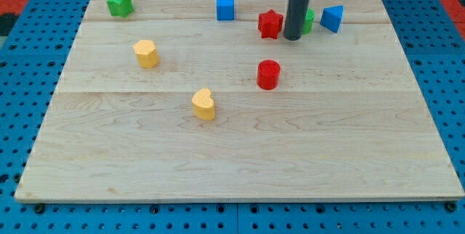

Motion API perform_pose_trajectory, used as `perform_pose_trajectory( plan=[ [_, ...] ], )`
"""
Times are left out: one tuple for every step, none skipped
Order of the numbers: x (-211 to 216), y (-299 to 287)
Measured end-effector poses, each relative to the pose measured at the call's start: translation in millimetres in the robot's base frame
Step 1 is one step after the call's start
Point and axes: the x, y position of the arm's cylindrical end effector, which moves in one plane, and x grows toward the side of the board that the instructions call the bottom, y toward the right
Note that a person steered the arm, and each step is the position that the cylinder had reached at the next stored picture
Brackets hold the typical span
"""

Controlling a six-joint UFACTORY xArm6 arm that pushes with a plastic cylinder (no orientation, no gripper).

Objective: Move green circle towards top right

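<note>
The green circle (309, 21) sits near the view's top right of the wooden board, mostly hidden behind my dark rod. My tip (292, 38) rests on the board just left of and touching or almost touching the green circle. A red star-shaped block (270, 24) is just left of the tip. A blue block (332, 17) stands just right of the green circle.
A blue cube (225, 6) is at top centre. A green star-shaped block (120, 3) is at top left. A red cylinder (268, 74) sits mid-board. A yellow hexagonal block and a yellow heart-shaped block lie at left (146, 53) and centre (204, 105). The board's (240, 161) top edge is close behind the blocks.
</note>
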Motion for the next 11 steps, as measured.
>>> perform_pose_trajectory(
  plan=[
    [-17.3,-20.8],
    [-47.2,-14.5],
    [-49.0,-16.7],
    [-8.8,-21.9],
    [16.9,5.3],
    [8.4,43.9],
    [-27.3,45.4],
    [-29.8,30.9],
    [-30.7,11.6],
    [-57.7,15.1],
    [-63.1,17.9]
  ],
)
